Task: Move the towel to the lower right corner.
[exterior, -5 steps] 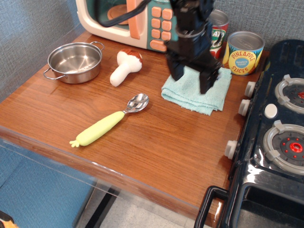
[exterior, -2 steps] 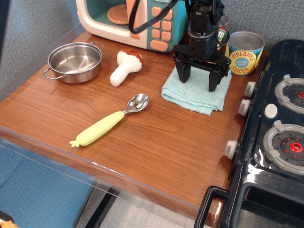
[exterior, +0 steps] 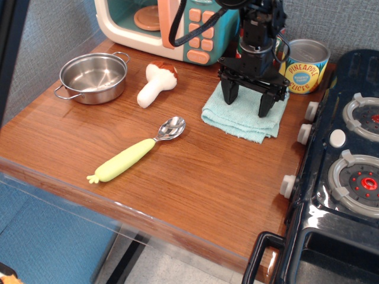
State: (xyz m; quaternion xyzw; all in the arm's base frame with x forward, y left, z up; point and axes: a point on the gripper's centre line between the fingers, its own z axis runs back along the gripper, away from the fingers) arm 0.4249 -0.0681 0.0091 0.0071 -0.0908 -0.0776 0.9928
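Observation:
The light aqua towel [exterior: 240, 118] lies folded on the wood tabletop at the back right, in front of the cans. My black gripper [exterior: 246, 102] is open and points down over the towel's back half, with one finger near its left edge and the other near its right edge. The fingertips are at or just above the cloth; I cannot tell if they touch. The lower right corner [exterior: 243, 236] of the reddish-brown tabletop lies at the front, beside the toy stove.
A pineapple can [exterior: 304, 66] and a second can half hidden by my arm stand behind the towel. A toy microwave [exterior: 166, 26], a steel pot [exterior: 93, 77], a toy mushroom [exterior: 156, 83] and a yellow-handled spoon [exterior: 137, 151] are to the left. A black toy stove [exterior: 340, 171] borders the right edge.
My gripper has moved down and slightly right over the towel and turned so its open fingers face the camera squarely. The towel has not moved.

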